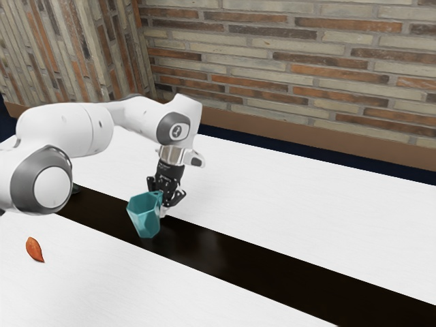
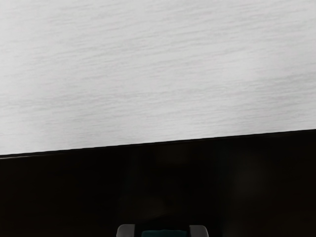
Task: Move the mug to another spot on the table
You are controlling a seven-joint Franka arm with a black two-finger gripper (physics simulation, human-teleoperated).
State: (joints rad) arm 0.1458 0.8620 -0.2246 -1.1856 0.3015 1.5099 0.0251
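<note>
Mug (image 1: 144,214): teal, faceted sides, wider at the rim than at the base. It was tilted, with the mouth facing up and toward the exterior view's left. Only its own teal inner wall was visible inside.

Gripper (image 1: 167,199) came down onto the handle on the exterior view's right side of the mug, fingers clamped around the handle, so it was gripping the mug.

Location: over the dark strip (image 1: 259,262) that runs diagonally across the white table (image 1: 306,204), close to the arm's base end. Couldn't tell if the mug's base was touching the strip or just off it.

Exterior view also showed a small orange object (image 1: 35,249) lying on the white surface, well apart from the mug toward the exterior view's left, and a brick wall (image 1: 286,61) behind the table.

Wrist view added the grip detail: two pale finger pads (image 2: 125,230) with a sliver of the teal mug (image 2: 164,233) between them. Beyond that were the dark strip and then the white tabletop.
</note>
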